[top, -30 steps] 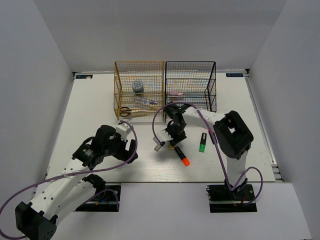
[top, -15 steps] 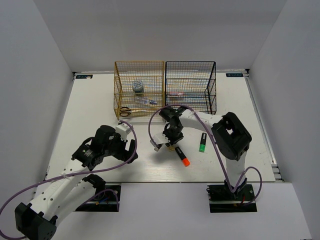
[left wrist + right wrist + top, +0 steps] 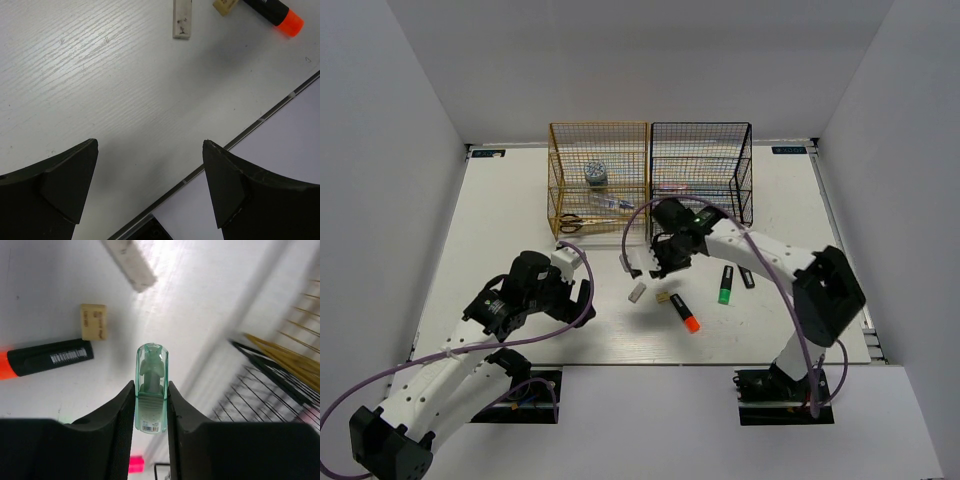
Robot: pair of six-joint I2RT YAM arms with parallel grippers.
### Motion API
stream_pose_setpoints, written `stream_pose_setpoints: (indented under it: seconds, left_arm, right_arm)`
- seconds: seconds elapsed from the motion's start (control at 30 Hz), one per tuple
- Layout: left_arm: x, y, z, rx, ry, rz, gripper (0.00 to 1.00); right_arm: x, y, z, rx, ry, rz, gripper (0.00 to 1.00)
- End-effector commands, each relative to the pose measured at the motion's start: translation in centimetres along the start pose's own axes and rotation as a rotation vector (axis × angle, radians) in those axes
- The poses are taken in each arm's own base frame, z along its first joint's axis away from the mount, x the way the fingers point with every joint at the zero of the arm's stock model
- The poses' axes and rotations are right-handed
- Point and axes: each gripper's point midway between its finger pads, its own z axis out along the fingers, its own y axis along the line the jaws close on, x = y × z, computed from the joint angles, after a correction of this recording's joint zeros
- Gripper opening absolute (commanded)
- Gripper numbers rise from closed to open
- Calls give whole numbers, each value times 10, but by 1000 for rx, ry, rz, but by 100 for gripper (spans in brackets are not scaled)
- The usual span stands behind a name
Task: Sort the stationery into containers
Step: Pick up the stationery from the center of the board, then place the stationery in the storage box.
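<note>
The right gripper (image 3: 151,390) is clamped on a small clear, greenish plastic case. Its 2 fingers (image 3: 120,412) press the case from both sides. The case is held off the table (image 3: 510,220), just in front of the gold rack (image 3: 598,180) near its front right corner.

The left gripper (image 3: 150,175) stands spread wide with nothing between its fingers. It hovers low over the table, well in front of the gold rack.

Inside the gold rack, a bluish tape roll (image 3: 596,173) sits toward the back. A clear tube (image 3: 610,204) lies nearer the front, and the scissors (image 3: 575,222) lie at the front edge.

The black rack (image 3: 701,175) stands right against the gold rack's right side and holds a pink highlighter (image 3: 670,186).

3 items lie on the table in front of the gold rack's right corner: a grey eraser (image 3: 637,292), a tan eraser (image 3: 663,297) and an orange highlighter (image 3: 684,312). A green highlighter (image 3: 726,285) lies farther to the right of them.
</note>
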Motion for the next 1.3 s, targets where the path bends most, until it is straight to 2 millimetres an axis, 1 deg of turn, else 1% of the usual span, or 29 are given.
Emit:
stream_pose_setpoints:
  seconds: [0.0,0.03,0.13,0.17,0.2,0.23,0.27,0.3,0.33,0.37,0.4,0.43,0.47,0.5,0.53,0.57,0.6,0.63,0.7,0.8,0.9,0.93,0.97,1.03,1.07,1.1,1.13,1.2,1.27]
  left_arm:
    - [-1,1,-1,-1,-13,10,96]
    - [-3,1,-2,-2,-20,10,96]
    - [-2,0,-1,1,-15,9,96]
    - [-1,0,-1,2,-12,7,96]
    - [-1,-1,-1,5,-12,8,96]
    - [-1,0,-1,3,-12,8,96]
    - [-1,0,-1,5,-9,8,96]
    - [0,1,0,0,-5,7,96]
    - [-1,0,-1,3,-10,11,96]
    - [-1,1,-1,-1,-10,8,96]
    - [0,1,0,0,-5,8,96]
    - [-1,0,-1,2,-12,13,96]
    - [0,1,0,-2,-5,7,96]
    - [-1,1,-1,-4,-11,10,96]
    - [-1,1,0,-3,-10,9,96]
    - [0,1,0,-2,-8,10,96]
    - [-1,0,0,3,-7,10,96]
    - [-1,1,0,0,-8,7,96]
    - [0,0,0,3,-5,10,96]
    - [0,0,0,6,-3,8,96]
    - [1,0,1,6,0,8,96]
    - [0,0,1,6,0,8,96]
    - [1,1,1,4,3,7,96]
    - [1,1,1,3,5,10,96]
    - [1,1,1,3,4,7,96]
    - [2,1,2,3,7,8,96]
    - [2,1,2,1,10,8,96]
    - [3,1,3,1,14,6,96]
    - [4,1,3,2,19,5,96]
  right_arm:
    - [-21,-22,-50,150,-44,38,0]
    - [-23,-29,-58,184,-44,41,0]
    - [-16,-58,-91,374,6,63,0]
    - [-5,-69,-105,453,77,72,0]
    - [3,-96,-124,588,117,84,0]
    - [10,-108,-137,658,162,100,0]
    - [15,-123,-143,712,182,91,0]
    - [24,-143,-170,806,210,122,0]
    - [29,-151,-179,839,237,132,0]
    - [37,-160,-169,824,265,137,0]
    - [44,-179,-200,904,278,167,0]
    - [50,-188,-198,908,289,174,0]
    - [60,-193,-205,917,310,179,0]
    - [58,-212,-214,948,304,176,0]
    - [70,-216,-218,945,325,175,0]
    - [72,-221,-222,949,326,172,0]
    - [70,-236,-227,958,323,146,0]
    - [77,-235,-224,921,324,144,0]
    - [77,-245,-224,904,316,101,0]
    - [88,-251,-218,866,316,41,0]
    - [101,-256,-201,815,313,-8,0]
    - [102,-257,-196,804,297,-14,0]
    - [107,-257,-198,802,290,-8,0]
    - [106,-260,-190,783,262,-16,0]
    - [114,-260,-193,783,262,-4,0]
    - [113,-261,-192,782,248,-7,0]
    - [117,-263,-184,772,250,-8,0]
    - [124,-268,-186,791,258,-6,0]
    - [132,-269,-182,786,261,1,0]
